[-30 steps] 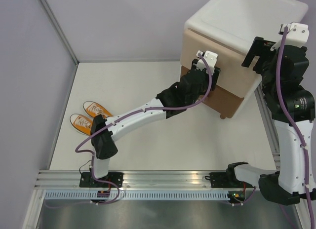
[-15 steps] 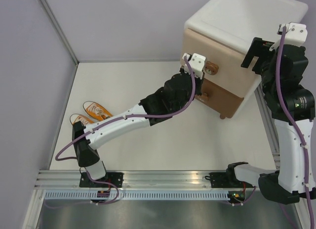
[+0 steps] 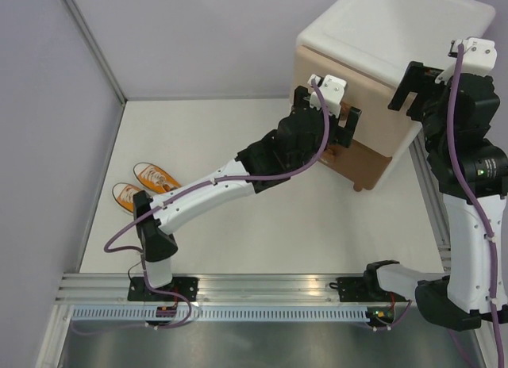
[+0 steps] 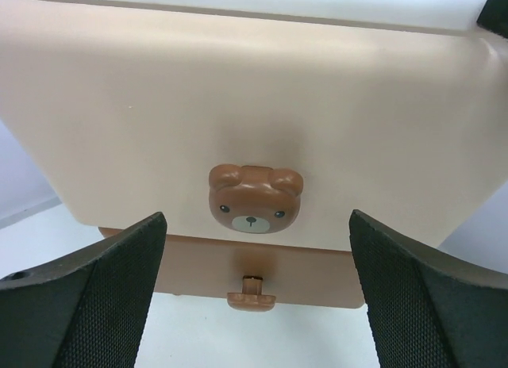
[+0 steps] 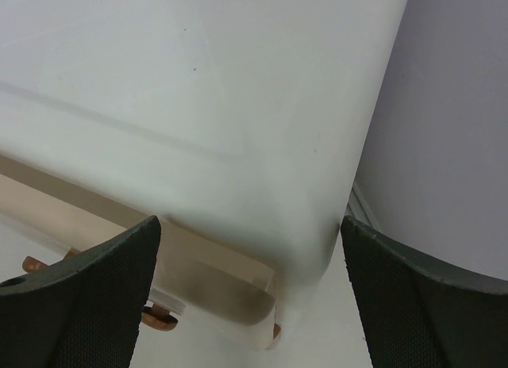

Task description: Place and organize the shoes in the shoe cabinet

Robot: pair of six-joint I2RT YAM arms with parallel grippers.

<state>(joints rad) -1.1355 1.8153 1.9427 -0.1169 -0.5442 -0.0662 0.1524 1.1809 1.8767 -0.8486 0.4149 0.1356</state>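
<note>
Pale lilac walls close in a white tabletop (image 3: 238, 146), with an aluminium rail (image 3: 262, 289) running across the bottom of the overhead view where both arms are bolted.

The left gripper (image 4: 255, 219) is spread wide. In its wrist view the two black mesh-faced fingers (image 4: 103, 297) sit in the lower corners of the frame. The bear-head knob (image 4: 255, 198) is centred in the gap between them, and neither finger touches it. That knob sits on the beige upper drawer (image 4: 238, 90), which fills the upper two thirds of the frame. Below it are the brown lower drawer (image 4: 302, 269) and its own knob (image 4: 252, 298), seen edge-on. From overhead, the left arm reaches diagonally from the lower left to the cabinet front at centre right.

The right gripper (image 5: 248, 225) is also fully apart and holds nothing. Its wrist view looks along the white side and rounded corner of the shoe cabinet (image 3: 397, 35). From overhead it is raised beside the cabinet's right edge, in the upper right.

The cabinet stands at the upper right of the table, its drawers facing lower left. Two orange sneakers (image 3: 155, 176) lie side by side on the table at the far left, well apart from the cabinet. The nearer one is partly hidden by the left arm. No red pair shows in any view.
</note>
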